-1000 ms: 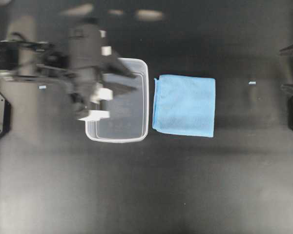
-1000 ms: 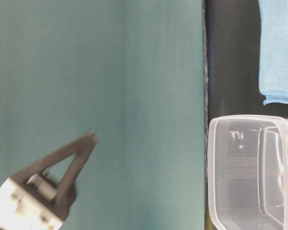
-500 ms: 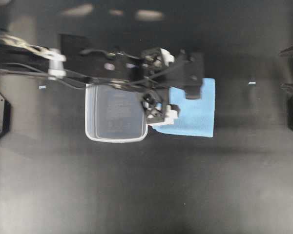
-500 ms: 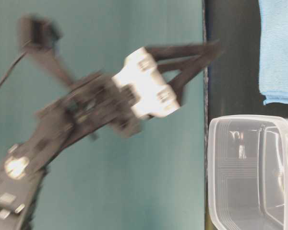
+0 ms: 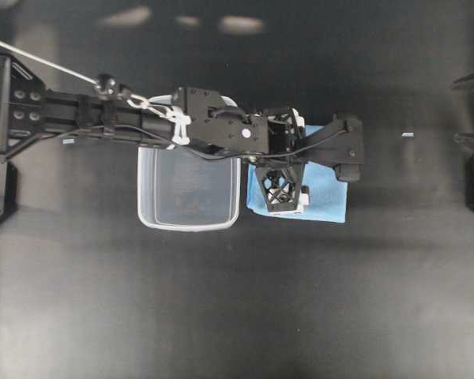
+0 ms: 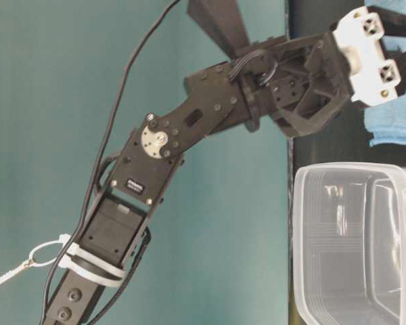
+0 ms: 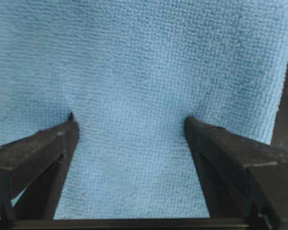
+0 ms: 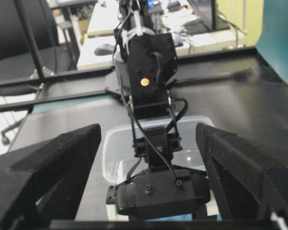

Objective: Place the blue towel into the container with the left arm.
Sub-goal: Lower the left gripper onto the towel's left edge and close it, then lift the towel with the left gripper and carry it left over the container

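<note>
The blue towel [image 5: 328, 197] lies folded and flat on the black table, just right of the container [image 5: 146, 209], a clear tub with nothing in it. The left arm [image 5: 213, 130] reaches across the tub's far rim. Its gripper [image 5: 288, 170] points down onto the towel. In the left wrist view the gripper [image 7: 129, 120] is open, and both fingertips [image 7: 71, 120] dent the towel [image 7: 134, 57] with a wide strip of cloth between them. My right gripper [image 5: 468, 110] rests open at the right edge, well clear of the towel.
The right wrist view looks along the table at the left arm's wrist camera [image 8: 158, 191], with the container [image 8: 115, 143] behind it. A small pale tape mark [image 5: 408, 135] sits right of the towel. A teal backdrop [image 6: 122, 81] stands behind the table.
The left arm swung from over the tub's left side across to the towel. Its gripper opened wide and came down onto the cloth. The right arm, the towel and the tub have not moved.
</note>
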{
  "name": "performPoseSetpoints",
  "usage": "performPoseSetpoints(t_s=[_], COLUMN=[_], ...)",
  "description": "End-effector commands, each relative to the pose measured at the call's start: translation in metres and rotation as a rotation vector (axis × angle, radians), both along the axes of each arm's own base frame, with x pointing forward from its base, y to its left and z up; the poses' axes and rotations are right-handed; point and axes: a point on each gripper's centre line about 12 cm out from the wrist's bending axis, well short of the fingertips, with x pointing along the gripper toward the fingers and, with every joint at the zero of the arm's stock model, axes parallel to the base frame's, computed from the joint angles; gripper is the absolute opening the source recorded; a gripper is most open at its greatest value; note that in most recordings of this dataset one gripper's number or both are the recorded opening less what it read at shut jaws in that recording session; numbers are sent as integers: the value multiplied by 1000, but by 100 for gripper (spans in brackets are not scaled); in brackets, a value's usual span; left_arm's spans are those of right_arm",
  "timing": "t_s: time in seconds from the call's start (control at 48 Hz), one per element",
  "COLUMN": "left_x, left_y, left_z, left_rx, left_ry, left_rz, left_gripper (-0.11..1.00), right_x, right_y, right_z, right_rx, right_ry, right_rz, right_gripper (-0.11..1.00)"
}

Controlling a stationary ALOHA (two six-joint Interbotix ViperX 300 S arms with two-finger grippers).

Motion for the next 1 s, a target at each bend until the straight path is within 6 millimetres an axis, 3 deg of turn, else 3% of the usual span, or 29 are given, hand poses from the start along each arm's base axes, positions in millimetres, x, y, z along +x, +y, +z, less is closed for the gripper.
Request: performPoseSetpoints(t_s=[0.0, 0.104, 0.167, 0.292, 0.396, 0.459, 0.521, 0.646, 0.792, 0.98], left_x=[2, 1, 0, 2, 6, 8, 8, -1, -31, -81], left_y=[-3, -3, -4, -9, -9, -8, -7, -8, -7, -4], left_z=[-5, -5, -6, 1, 22, 38, 57, 117, 184, 217], left_rx=[1, 0, 0, 3, 5, 6, 7, 7, 7, 6], left_ry=[1, 8, 14, 6, -37, -63, -84, -117, -125, -88], left_rz=[-4, -2, -5, -18, -19, -17, -14, -10, 2, 15], left_gripper=[87, 83, 75, 46, 16, 6, 6, 6, 6, 6], right_x=[2, 2, 2, 2, 1, 1, 2, 1, 2, 2], right_y=[-1, -1, -1, -1, 0, -1, -1, -1, -1, -1], right_z=[2, 1, 2, 2, 2, 2, 2, 2, 2, 2], right_rx=[3, 3, 3, 3, 2, 2, 2, 2, 3, 2], right_ry=[1, 4, 3, 1, 1, 1, 3, 1, 3, 3], right_rz=[-3, -3, -3, -3, -3, -4, -4, -4, -4, -6], right_gripper=[77, 77, 77, 77, 77, 77, 77, 77, 77, 77])
